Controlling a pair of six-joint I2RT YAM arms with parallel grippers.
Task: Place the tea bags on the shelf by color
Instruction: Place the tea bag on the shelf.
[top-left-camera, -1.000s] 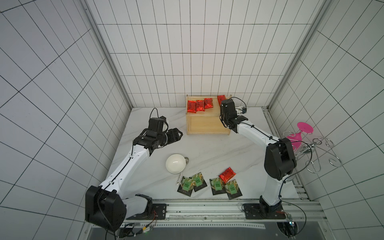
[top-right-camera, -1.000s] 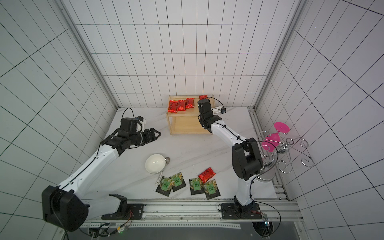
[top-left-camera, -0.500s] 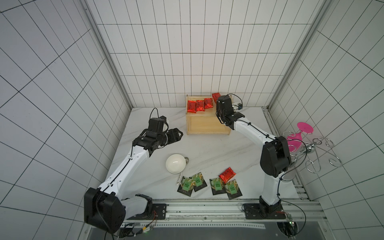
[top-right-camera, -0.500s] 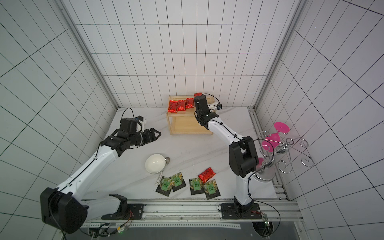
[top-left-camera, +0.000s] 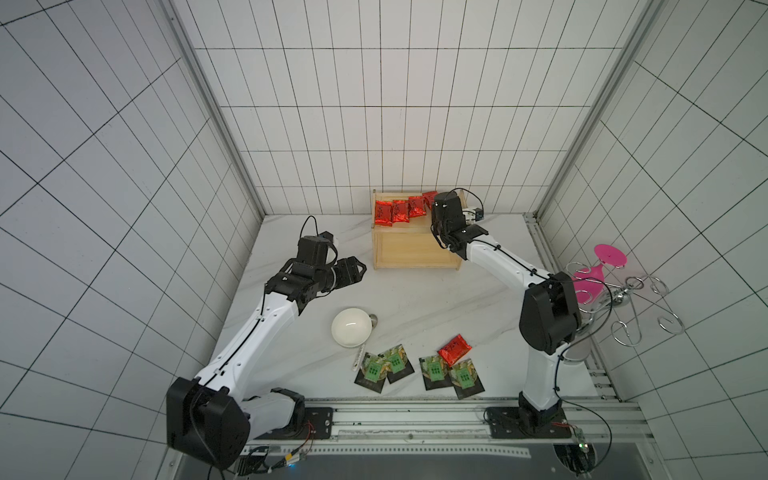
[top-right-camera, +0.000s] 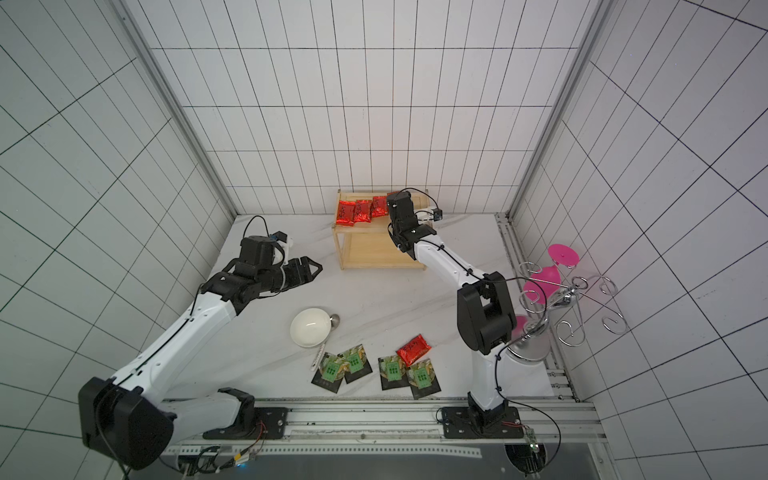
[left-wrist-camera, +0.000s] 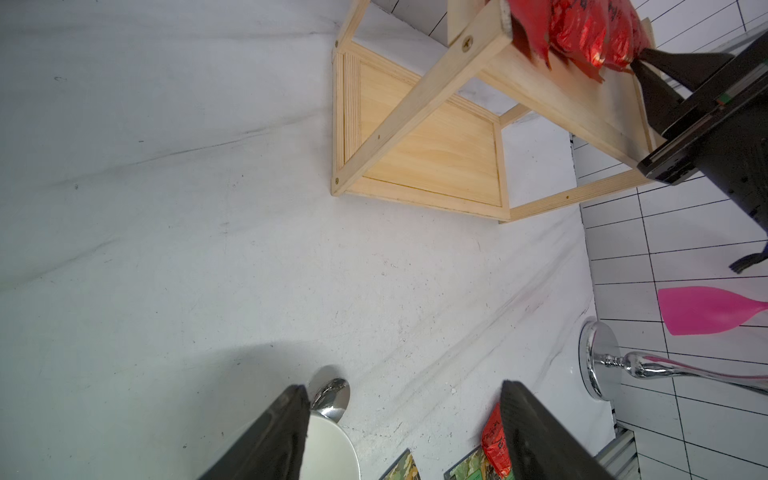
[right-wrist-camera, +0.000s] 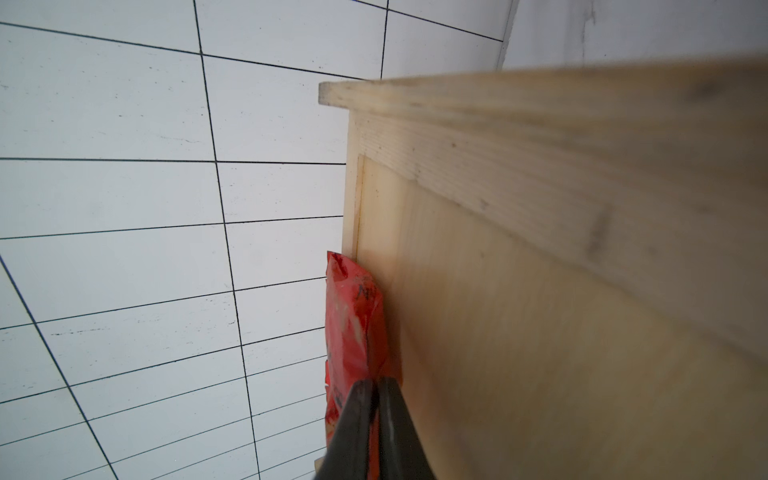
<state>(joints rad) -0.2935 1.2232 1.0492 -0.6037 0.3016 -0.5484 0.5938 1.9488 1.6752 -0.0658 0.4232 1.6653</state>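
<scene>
Status, starting at the counter's (top-left-camera: 415, 299) near edge:
- Four black packets (top-left-camera: 434, 371) lie flat in a row along the near edge. None are shelved.
- One red sachet (top-left-camera: 455, 350) lies just behind them, touching two of them.
- The bowl (top-left-camera: 351, 332) and spoon (top-left-camera: 358, 360) sit beside the packets and aren't part of the task.
- The left gripper (left-wrist-camera: 403, 388) hovers mid-counter toward the left edge, jaws spread and empty.
- The shelf (top-left-camera: 415, 266) stands at the far edge, and its lower tier is bare.
- Three red sachets (top-left-camera: 400, 210) overlap in a row on the top tier.
- The right gripper (right-wrist-camera: 376, 386) pinches the end of a fourth red sachet (right-wrist-camera: 353, 316), jaws nearly pressed together. The sachet lies against the top board beside the other three and isn't released yet.

My read: the reds are nearly done, with three placed, one in hand and one left on the counter. All four blacks remain, and the lower tier looks like their spot. That puts the task under half done.
</scene>
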